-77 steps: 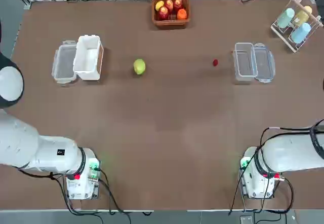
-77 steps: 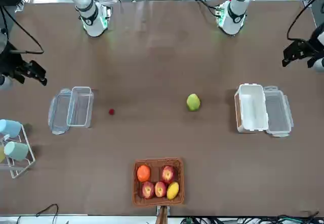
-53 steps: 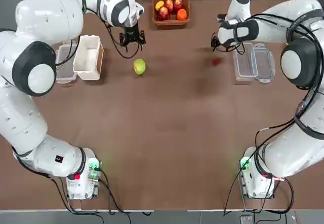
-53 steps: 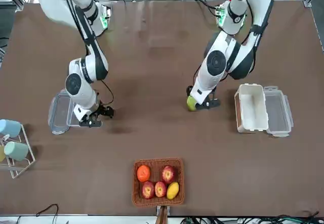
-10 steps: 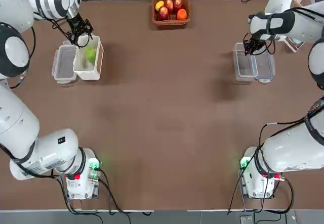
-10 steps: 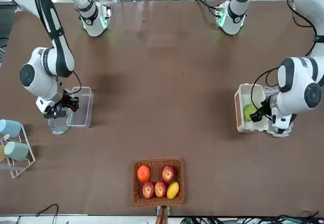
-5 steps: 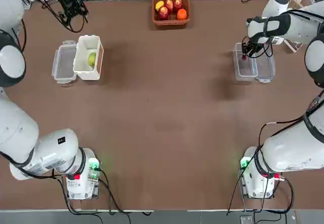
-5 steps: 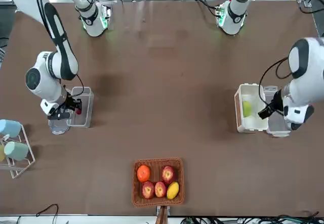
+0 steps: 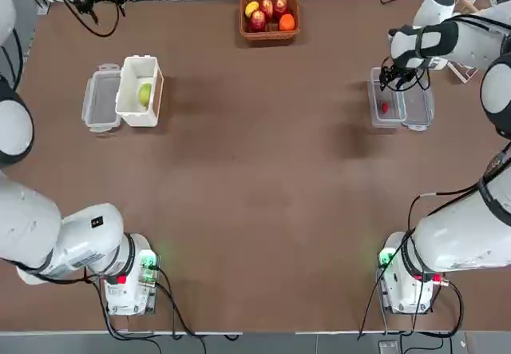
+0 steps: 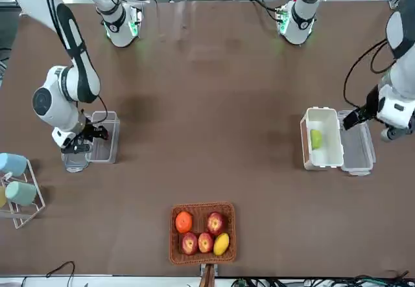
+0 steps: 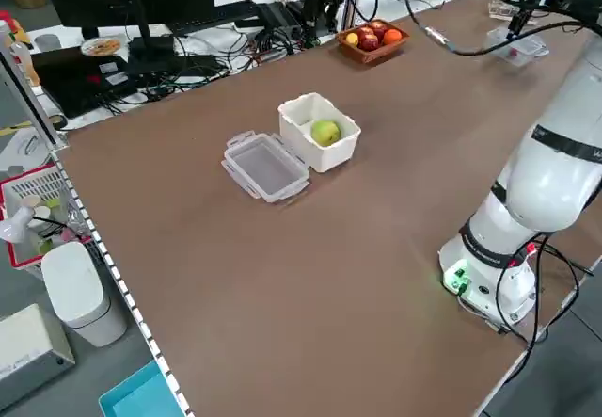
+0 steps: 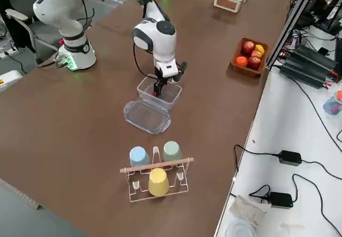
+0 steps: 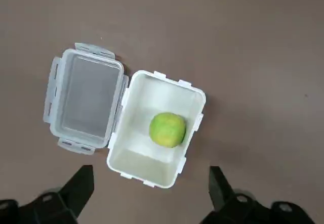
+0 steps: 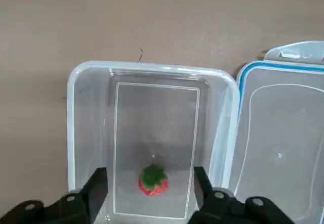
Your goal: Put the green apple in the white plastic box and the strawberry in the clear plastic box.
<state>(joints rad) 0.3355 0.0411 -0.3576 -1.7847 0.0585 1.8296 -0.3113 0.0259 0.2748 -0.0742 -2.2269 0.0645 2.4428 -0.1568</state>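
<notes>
With the strawberry (image 14: 153, 180) lying in the clear plastic box (image 14: 91, 133), the right gripper (image 14: 147, 204), fingers spread and empty, is probably best lifting straight toward twelve o'clock, avoiding the walls.

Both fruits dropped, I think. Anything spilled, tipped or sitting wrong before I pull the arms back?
Nothing stands out. The apple sits in the white box, the strawberry in the clear box. Both boxes stand upright, and both grippers, left and right, are open and empty.

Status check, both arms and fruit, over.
Left gripper open, high over white plastic box, green apple inside. Right gripper open above clear plastic box, strawberry inside.
</notes>
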